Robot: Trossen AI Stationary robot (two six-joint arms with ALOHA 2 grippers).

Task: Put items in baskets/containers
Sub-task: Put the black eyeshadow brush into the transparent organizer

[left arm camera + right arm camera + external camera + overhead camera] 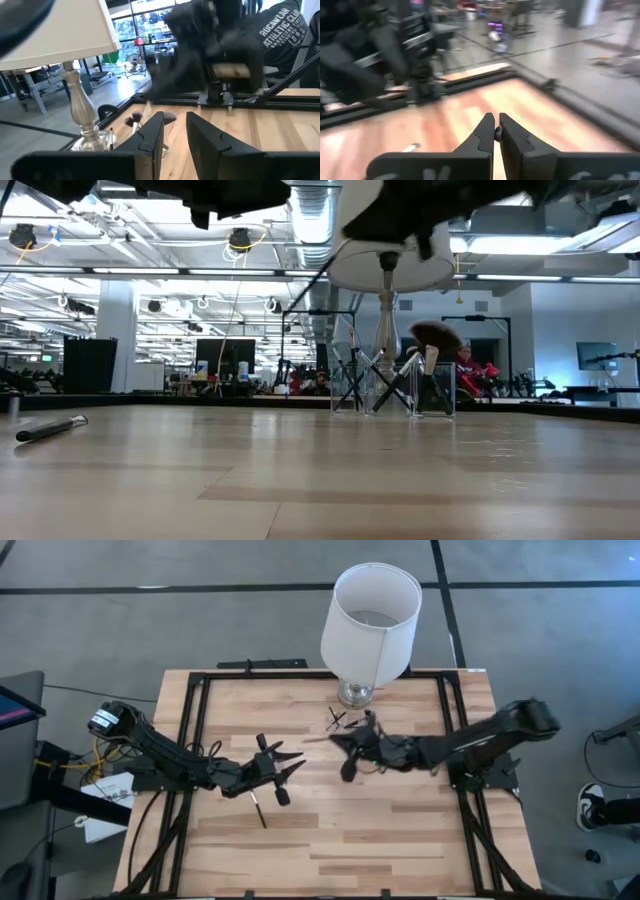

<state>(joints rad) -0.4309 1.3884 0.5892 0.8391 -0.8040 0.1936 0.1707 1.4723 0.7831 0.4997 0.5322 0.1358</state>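
Pale wood worktop from above: left gripper left of centre, fingers slightly apart, just far of one loose brush; right gripper right of centre, near the lamp.

Low view: same brush flat at the left; clear tray far off, other brushes standing in it.

Left wrist: fingers slightly apart, empty.

Right wrist: fingers pressed together – a thin brush between.

Likely step – putting the right gripper's brush in the tray. Next: right gripper over the tray, open, release the brush.
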